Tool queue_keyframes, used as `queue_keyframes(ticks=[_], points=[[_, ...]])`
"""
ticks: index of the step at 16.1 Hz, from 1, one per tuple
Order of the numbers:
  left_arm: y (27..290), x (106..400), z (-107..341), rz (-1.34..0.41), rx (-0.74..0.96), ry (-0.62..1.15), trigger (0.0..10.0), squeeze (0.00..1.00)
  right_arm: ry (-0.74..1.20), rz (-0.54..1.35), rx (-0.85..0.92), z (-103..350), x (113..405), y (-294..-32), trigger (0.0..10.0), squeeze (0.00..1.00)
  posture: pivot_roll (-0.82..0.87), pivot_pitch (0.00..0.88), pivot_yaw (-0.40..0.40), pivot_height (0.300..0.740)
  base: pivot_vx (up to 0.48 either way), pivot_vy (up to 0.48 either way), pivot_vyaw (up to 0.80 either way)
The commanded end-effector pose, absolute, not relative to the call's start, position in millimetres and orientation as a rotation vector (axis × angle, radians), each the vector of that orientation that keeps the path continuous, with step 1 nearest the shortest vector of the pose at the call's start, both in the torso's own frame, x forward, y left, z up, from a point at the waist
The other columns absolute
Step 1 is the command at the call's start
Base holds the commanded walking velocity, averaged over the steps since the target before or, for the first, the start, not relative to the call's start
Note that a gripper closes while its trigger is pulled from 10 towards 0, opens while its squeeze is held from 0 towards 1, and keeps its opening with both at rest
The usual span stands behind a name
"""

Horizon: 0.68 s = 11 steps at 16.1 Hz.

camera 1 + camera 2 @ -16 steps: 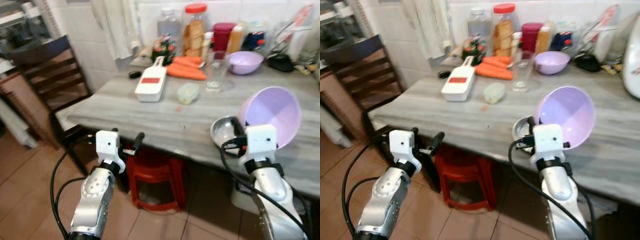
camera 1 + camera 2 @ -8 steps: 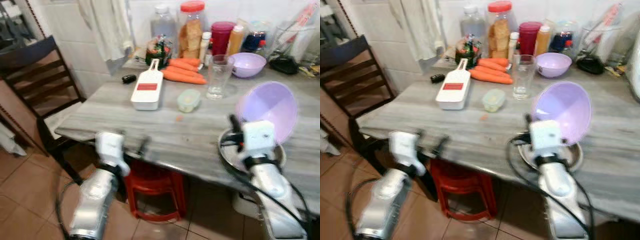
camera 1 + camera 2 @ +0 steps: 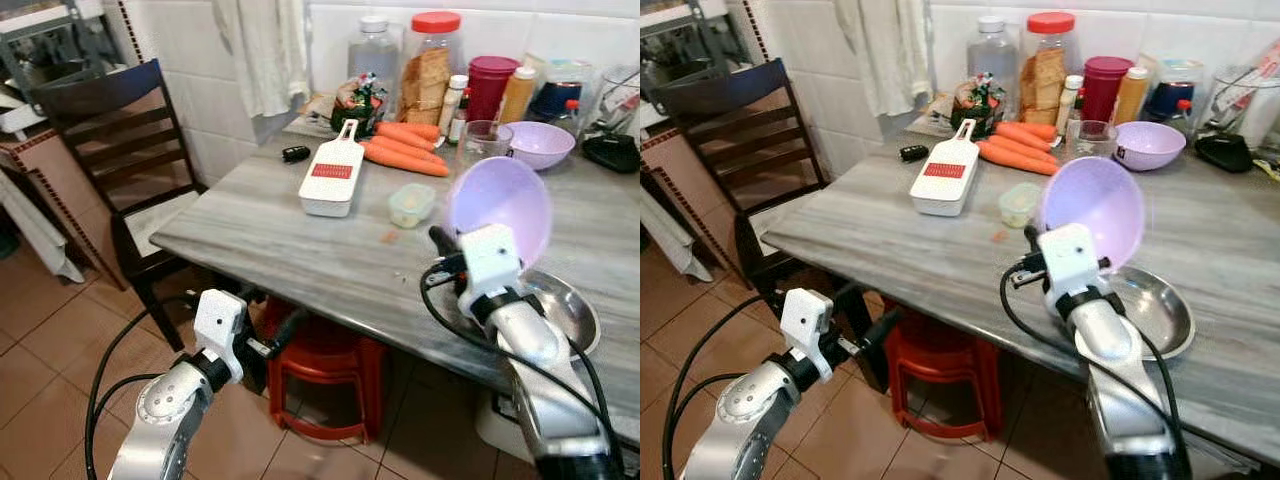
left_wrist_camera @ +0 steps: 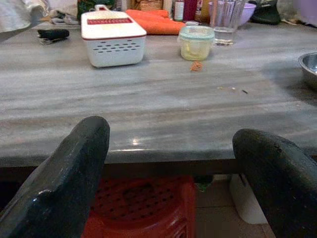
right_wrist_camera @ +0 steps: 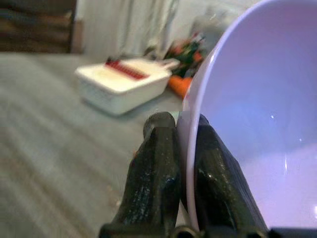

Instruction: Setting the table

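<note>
My right gripper [image 3: 441, 243] is shut on the rim of a light purple bowl [image 3: 500, 205], holding it tilted on edge above the grey marble table [image 3: 290, 250]. The wrist view has the two fingers [image 5: 158, 168] pinching the bowl's rim [image 5: 190, 124]. A steel bowl [image 3: 565, 305] rests on the table just right of that forearm. My left gripper [image 4: 171, 163] is open, low in front of the table's near edge, with nothing between its fingers [image 3: 285, 325].
Farther back stand a white grater box [image 3: 333, 182], a small lidded tub [image 3: 411, 205], a glass [image 3: 483, 145], carrots [image 3: 405, 155], a second purple bowl [image 3: 540, 143] and jars. A red stool [image 3: 325, 365] sits under the table, a dark chair [image 3: 110, 130] at left.
The whole view has shifted as the camera moved. The right gripper, still holding the purple bowl, has gone leftward past the steel bowl, which now lies right of the arm.
</note>
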<state>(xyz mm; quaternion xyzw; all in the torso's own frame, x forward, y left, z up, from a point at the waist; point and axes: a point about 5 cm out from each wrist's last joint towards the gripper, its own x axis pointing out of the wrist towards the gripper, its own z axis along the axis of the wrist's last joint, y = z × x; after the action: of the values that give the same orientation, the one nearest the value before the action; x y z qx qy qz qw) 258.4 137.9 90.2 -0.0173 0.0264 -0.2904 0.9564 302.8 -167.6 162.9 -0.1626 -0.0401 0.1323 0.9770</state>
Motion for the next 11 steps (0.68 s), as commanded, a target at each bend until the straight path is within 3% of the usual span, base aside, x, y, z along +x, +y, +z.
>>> queue_keyframes(ticks=[1,11], points=[[137,260,98,-0.611,-0.014,0.024,10.0,0.00,-0.034,0.362,-0.368,164,312,-163,10.0,0.00,-0.12,0.045,0.055,0.740,0.000,0.000,0.00],[123,255,106,-0.696,-0.047,0.001,10.0,0.00,0.203,0.668,-0.538,141,330,-156,10.0,0.00,-0.11,0.050,0.054,0.740,0.000,0.000,0.00]])
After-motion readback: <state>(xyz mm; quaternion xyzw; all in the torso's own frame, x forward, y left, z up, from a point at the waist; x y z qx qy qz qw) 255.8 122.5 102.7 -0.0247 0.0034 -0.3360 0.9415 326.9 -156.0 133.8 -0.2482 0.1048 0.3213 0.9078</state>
